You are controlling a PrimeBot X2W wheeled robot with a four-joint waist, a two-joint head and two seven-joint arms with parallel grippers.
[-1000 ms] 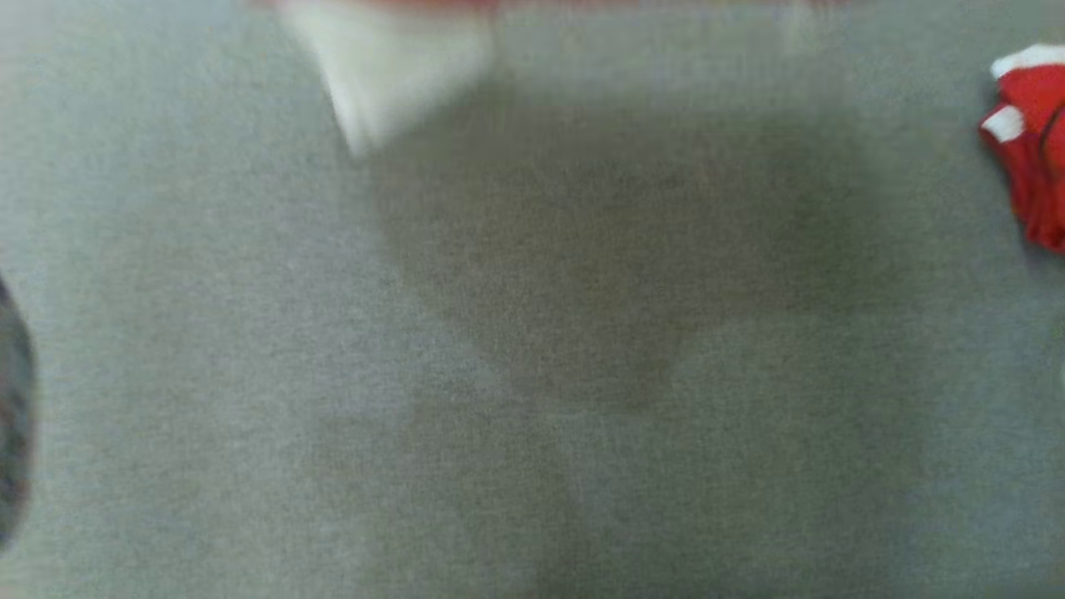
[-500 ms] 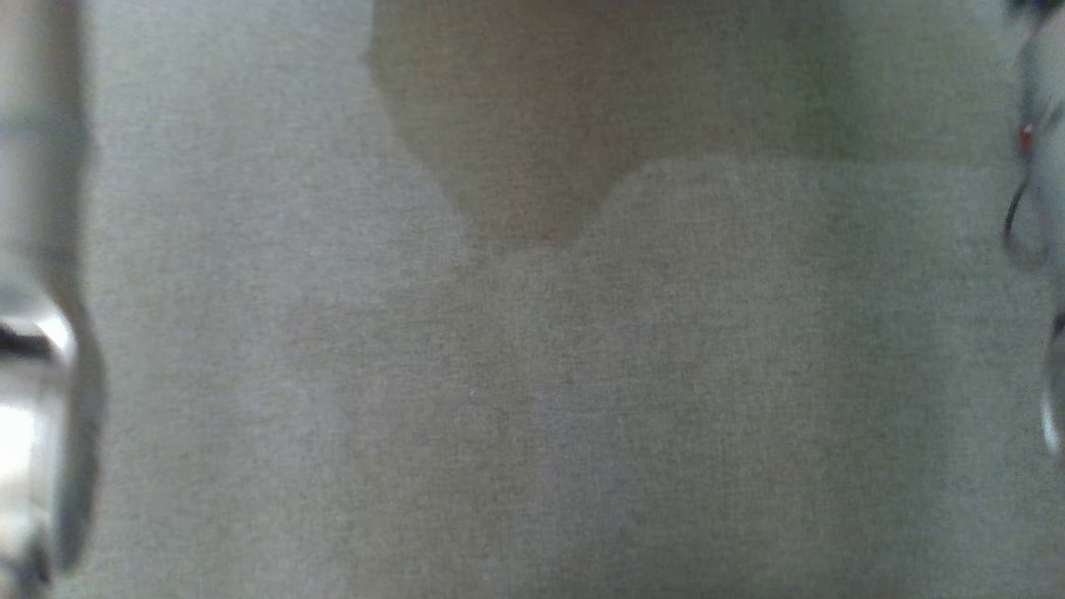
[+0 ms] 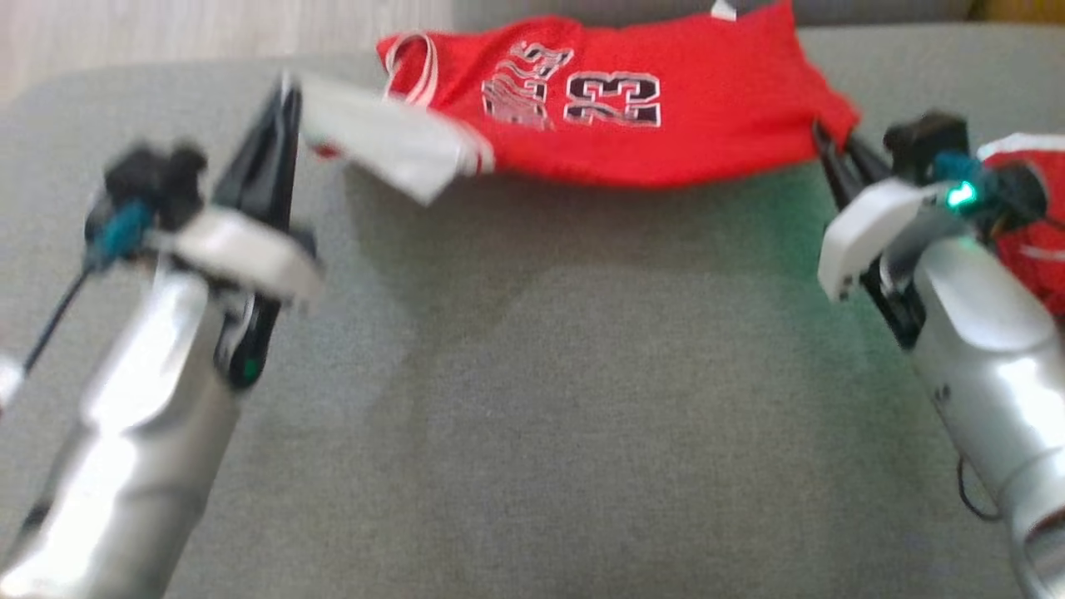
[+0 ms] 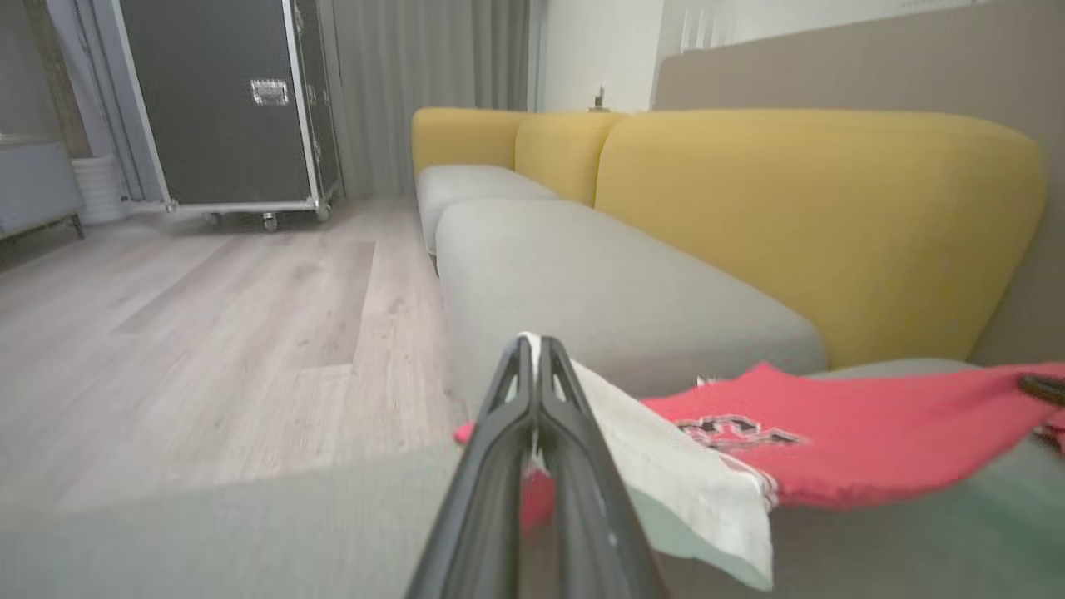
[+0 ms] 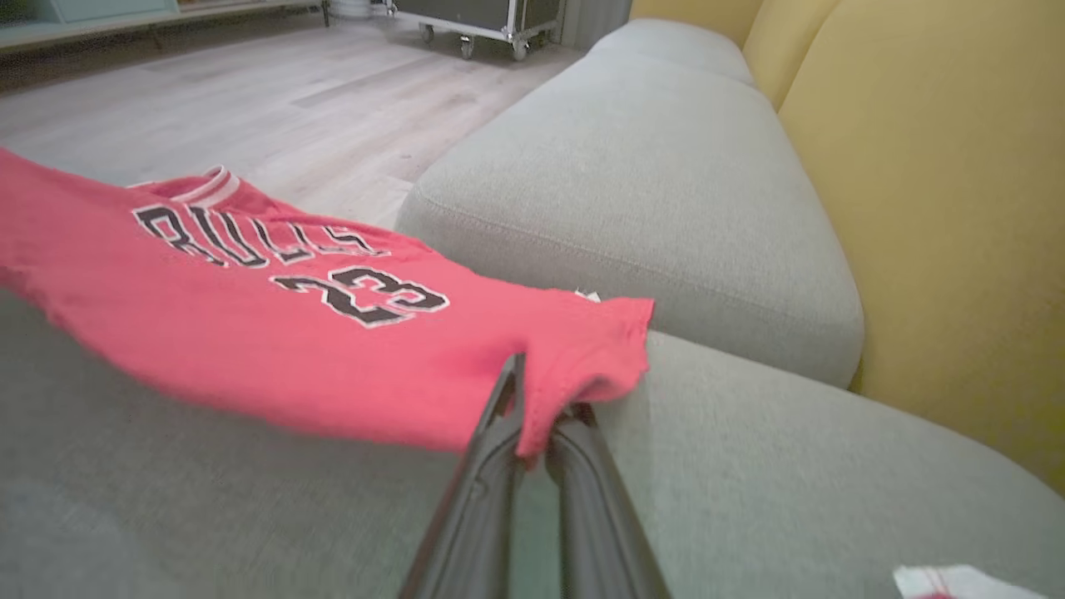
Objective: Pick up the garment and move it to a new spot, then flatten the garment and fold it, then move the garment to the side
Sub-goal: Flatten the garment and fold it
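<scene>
The grey sofa seat (image 3: 532, 399) lay beneath the red number 23 jersey (image 3: 682, 141), which was stretched over the seat's far edge. Above the seat, the left gripper (image 3: 285, 96) pinched the jersey's white-trimmed end, and the right gripper (image 3: 824, 141) clamped its opposite red corner

1 jersey (image 3: 707, 141), 1 other red garment (image 3: 1036, 237), 1 left gripper (image 3: 287, 87), 1 right gripper (image 3: 819, 133).

Head camera: overhead, facing down on garment (image 3: 707, 133). Wrist cameras: low, close at garment's opposite ends, toward yellow backrest (image 4: 815, 216); garment shared.
</scene>
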